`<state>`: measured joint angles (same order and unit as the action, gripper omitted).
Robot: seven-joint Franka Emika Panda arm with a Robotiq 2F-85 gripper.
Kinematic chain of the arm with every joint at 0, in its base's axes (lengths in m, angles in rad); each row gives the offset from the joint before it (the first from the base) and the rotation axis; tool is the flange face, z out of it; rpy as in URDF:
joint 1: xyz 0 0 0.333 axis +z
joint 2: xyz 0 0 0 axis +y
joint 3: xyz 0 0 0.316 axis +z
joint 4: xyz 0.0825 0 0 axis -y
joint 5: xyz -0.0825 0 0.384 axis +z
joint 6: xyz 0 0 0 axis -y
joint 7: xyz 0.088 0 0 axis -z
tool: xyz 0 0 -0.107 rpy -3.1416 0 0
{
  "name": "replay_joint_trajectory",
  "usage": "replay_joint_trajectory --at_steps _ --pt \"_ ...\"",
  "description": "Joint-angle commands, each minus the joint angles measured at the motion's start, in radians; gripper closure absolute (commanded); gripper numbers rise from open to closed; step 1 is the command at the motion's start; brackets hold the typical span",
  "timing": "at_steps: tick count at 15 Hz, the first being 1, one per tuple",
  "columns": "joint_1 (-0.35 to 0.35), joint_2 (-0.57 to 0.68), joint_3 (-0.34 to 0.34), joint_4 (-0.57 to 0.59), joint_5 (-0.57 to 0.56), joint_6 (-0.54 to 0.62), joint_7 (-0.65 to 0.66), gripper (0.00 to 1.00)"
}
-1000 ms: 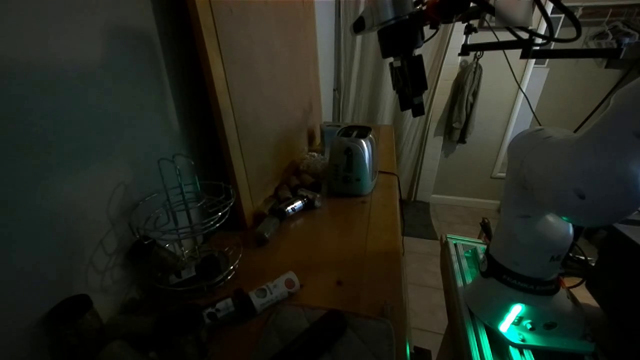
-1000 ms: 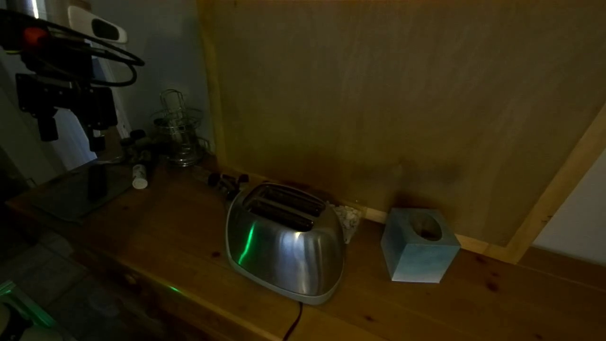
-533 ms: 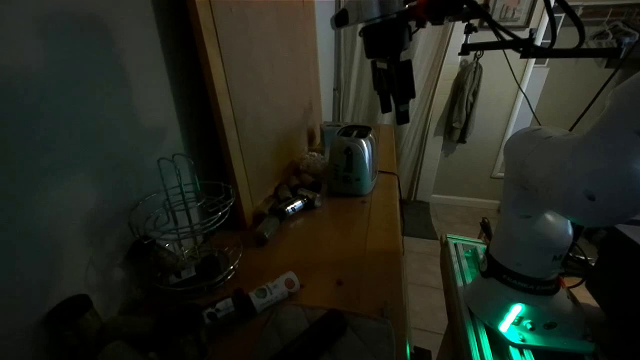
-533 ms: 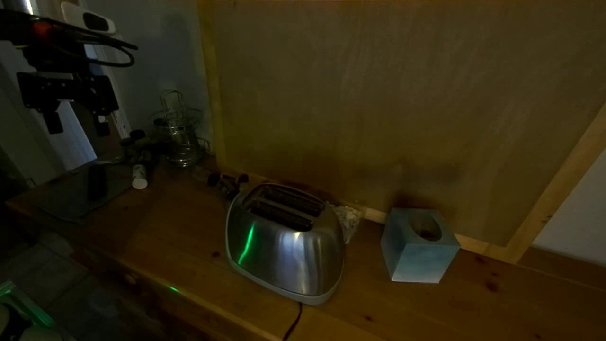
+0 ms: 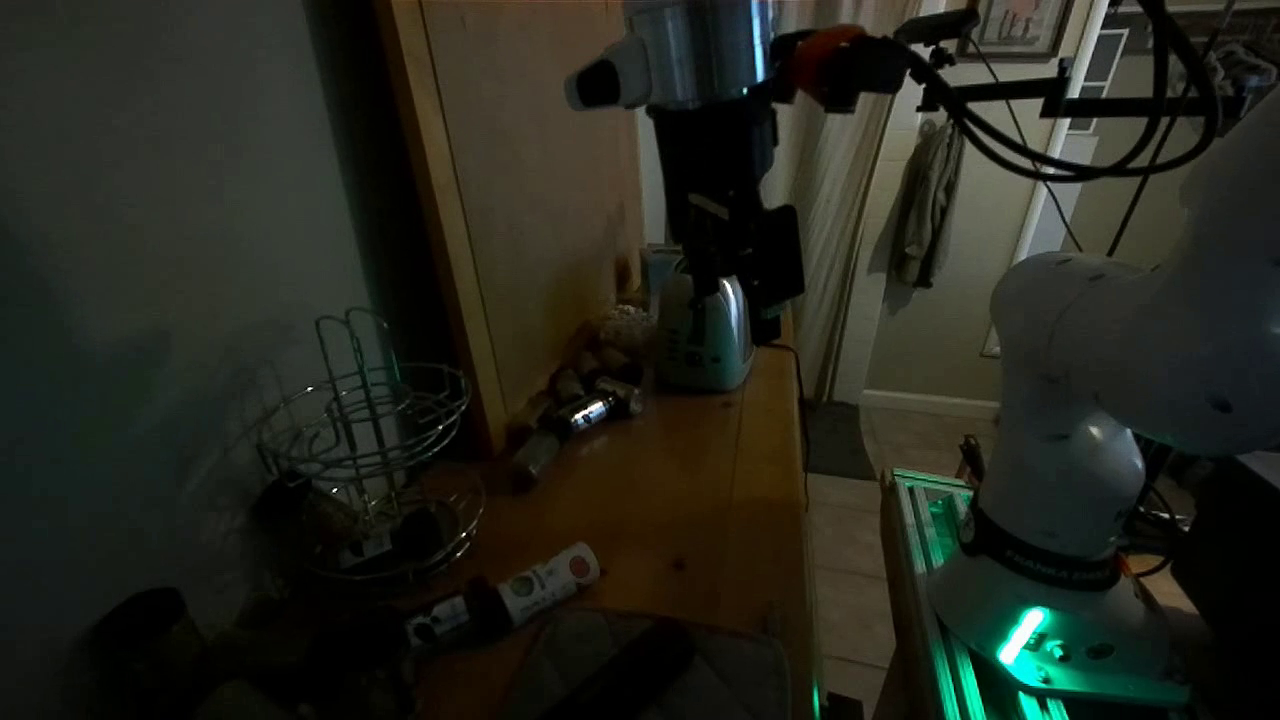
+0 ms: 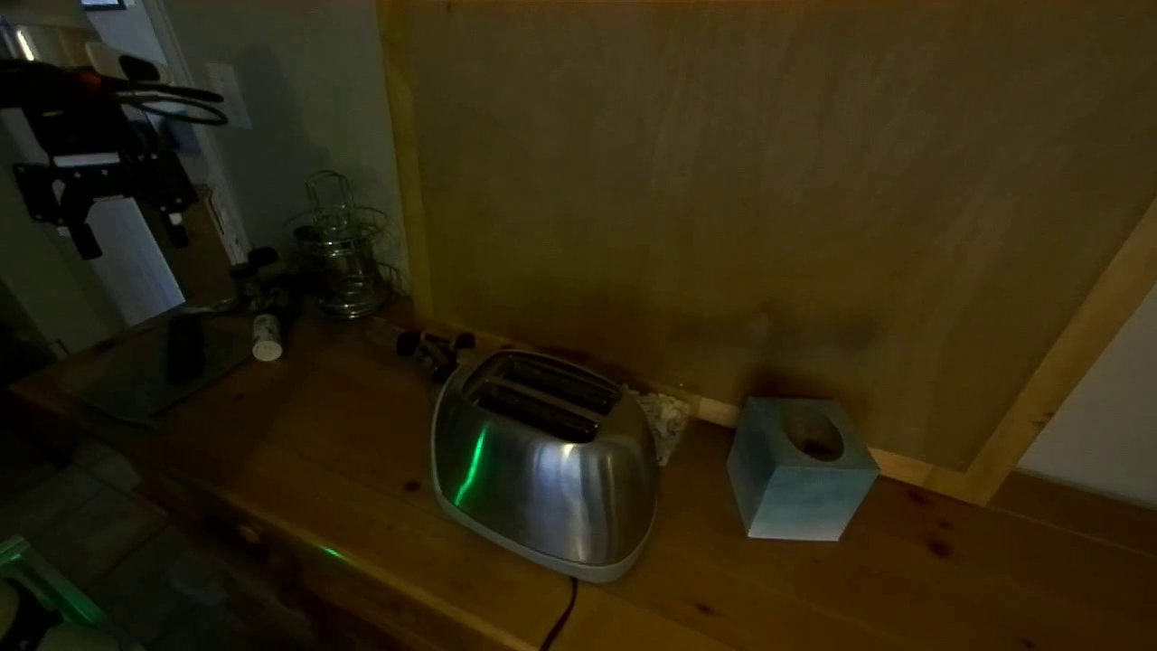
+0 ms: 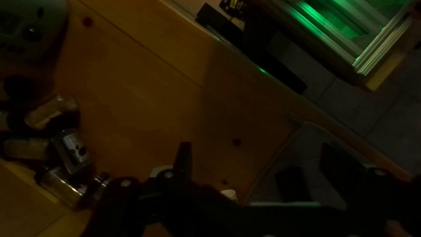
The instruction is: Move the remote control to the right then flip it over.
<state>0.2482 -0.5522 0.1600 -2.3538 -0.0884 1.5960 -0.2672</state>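
your hand is spread wide: in the wrist view and in an exterior view you can see its two fingers standing well apart. it hangs in the air, well above the surface.

the remote control lies on the grey mat, well apart from your hand; in an exterior view one end of it runs off the lower edge. in your wrist view it shows as a dark bar in the gap between the fingers, nearer the one on the right of the picture. it is too dim for you to tell which face is up.

just beside the mat you have a labelled jar on its side. a wire rack stands near the wall, and a cluster of small jars lies along the foot of a wooden panel, between the rack and the toaster. in an exterior view your hand hides part of that toaster. a blue box with an oval hole in its top stands near it.
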Motion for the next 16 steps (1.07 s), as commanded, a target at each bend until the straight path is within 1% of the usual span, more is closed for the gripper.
replay_joint_trajectory --at_steps 1,5,7,9,13,14,16 --pt "0.014 0.014 -0.002 0.002 0.002 0.002 0.006 0.00" --pt "0.010 0.011 -0.006 0.002 0.001 0.002 0.007 0.00" --pt "0.040 0.050 -0.011 -0.017 0.040 0.065 -0.046 0.00" --pt "0.078 0.097 -0.009 -0.055 0.097 0.186 -0.117 0.00" --pt "0.140 0.210 0.003 -0.126 0.172 0.468 -0.255 0.00" --pt "0.153 0.240 0.002 -0.136 0.190 0.518 -0.299 0.00" --pt "0.171 0.302 0.007 -0.147 0.222 0.579 -0.362 0.00"
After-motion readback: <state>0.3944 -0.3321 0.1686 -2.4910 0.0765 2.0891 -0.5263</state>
